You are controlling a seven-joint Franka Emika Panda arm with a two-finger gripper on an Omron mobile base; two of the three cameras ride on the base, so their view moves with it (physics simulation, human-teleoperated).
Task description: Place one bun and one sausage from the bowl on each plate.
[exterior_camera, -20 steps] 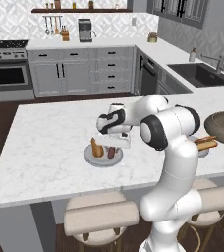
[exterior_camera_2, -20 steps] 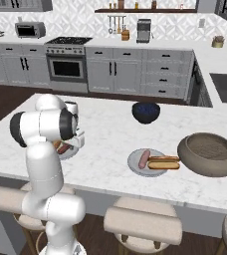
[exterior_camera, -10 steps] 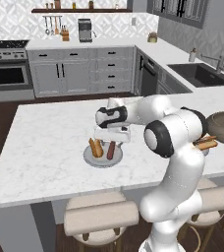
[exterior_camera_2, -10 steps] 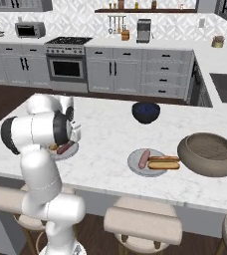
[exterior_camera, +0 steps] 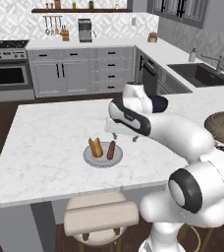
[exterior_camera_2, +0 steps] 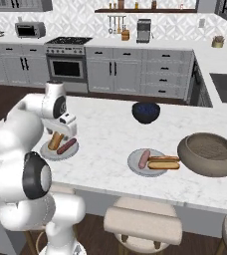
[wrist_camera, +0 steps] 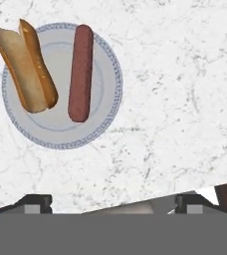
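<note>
Nearest, on the marble counter: gripper, jaws spread wide and holding nothing, hanging above bare stone just beside the first plate.

On that plate, a bun and a sausage, side by side and roughly parallel, close but apparently not touching. Bun golden-tan, split lengthwise and gaping a little, paler crumb showing along the opening; probably soft, easily dented by a hard pinch. Sausage reddish-brown, smooth, round-ended, thinner than the bun; likely to roll if nudged. Both lying on the plate, one end of the bun jutting out past the raised rim.

Further along the counter, toward the arm's right: second plate, carrying a second sausage and a second bun, the two at an angle to each other, ends near.

Just beside that plate, the bowl: wide, shallow, grey-brown, inside looking bare from the right base view.

Beyond, well apart from the plates, a dark blue bowl, not part of the job.

Judged from this: last placement finished, both plates served, task at or very near its end. Next move calls only for lifting straight up and away, keeping the open fingers clear of the rim so nothing rolls off.
</note>
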